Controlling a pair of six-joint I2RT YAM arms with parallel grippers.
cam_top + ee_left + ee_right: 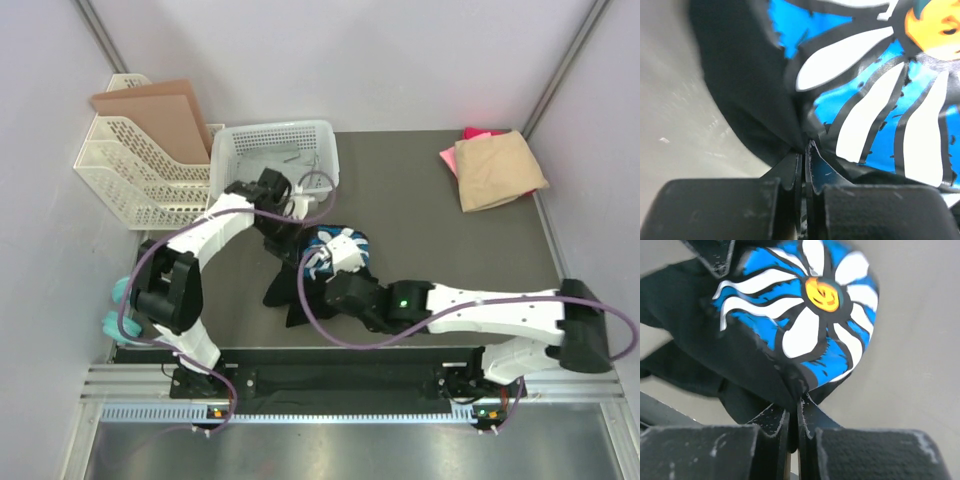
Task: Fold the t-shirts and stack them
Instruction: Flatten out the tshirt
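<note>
Near the middle of the counter (430, 230), the black t-shirt (290, 295) was gathered in a crumpled bunch between the two arms, its printed patch (805, 335) turned upward. The left jaws were pressed together on a pinch of fabric at the border of the print, and the right jaws were likewise clamped shut on a fold at the print's edge. Both grips sat close together on the same bundle. That looked like a hold taken so the arms could draw apart and spread the shirt flat before any fold was made.

The cloth was soft, matt and limp, sagging into deep creases wherever it was not held. The print was a smoother, slightly glossy film showing a daisy with white petals outlined in black, a yellow-orange centre and a bright blue ground.

At the far right corner, well apart from the arms, the tan t-shirt (500, 170) lay folded into a rough square on top of the pink t-shirt (470, 134). Only a pink edge showed, and this was probably the stack the black shirt had to join.

A rigid white mesh basket (275, 132) stood just beyond the left arm (215, 225). Stiff cardboard sheets (155, 108) leaned in a white rack (130, 180) at the far left.
</note>
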